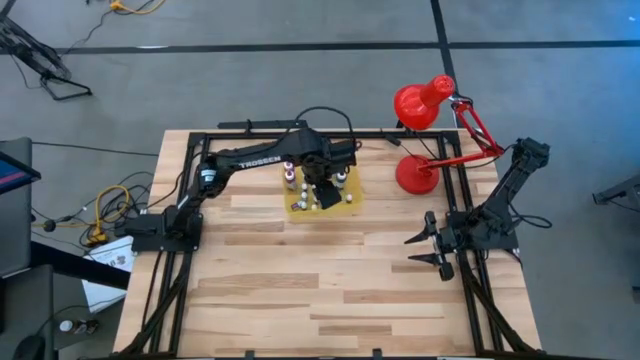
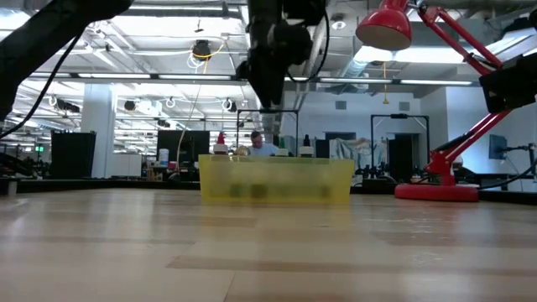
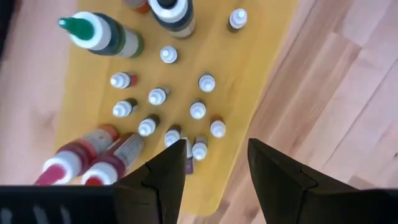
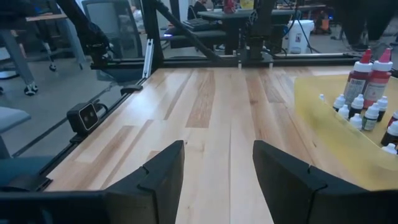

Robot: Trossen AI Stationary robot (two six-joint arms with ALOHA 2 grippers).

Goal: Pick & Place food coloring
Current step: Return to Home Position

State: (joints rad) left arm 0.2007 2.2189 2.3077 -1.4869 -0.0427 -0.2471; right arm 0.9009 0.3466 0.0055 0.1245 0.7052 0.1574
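Note:
The food coloring (image 3: 198,110) is several tiny white-capped dropper bottles standing upright in a yellow tray (image 3: 255,68), with bigger green-capped (image 3: 99,34) and red (image 3: 81,158) bottles along its edge. My left gripper (image 3: 216,146) hangs open above the tray (image 1: 350,195), pointing down, clear of the bottles, with nothing between its fingers. In the low view it (image 2: 273,101) is well above the tray (image 2: 277,180). My right gripper (image 1: 425,250) waits open near the table's right edge, and its wrist view shows it (image 4: 217,152) level above bare wood.
A red desk lamp (image 1: 425,105) stands at the far right, its round base (image 1: 415,175) on the table close to the tray's right side. Bare wooden tabletop (image 1: 320,290) spreads toward the near edge. A black frame (image 1: 300,128) runs along the far edge.

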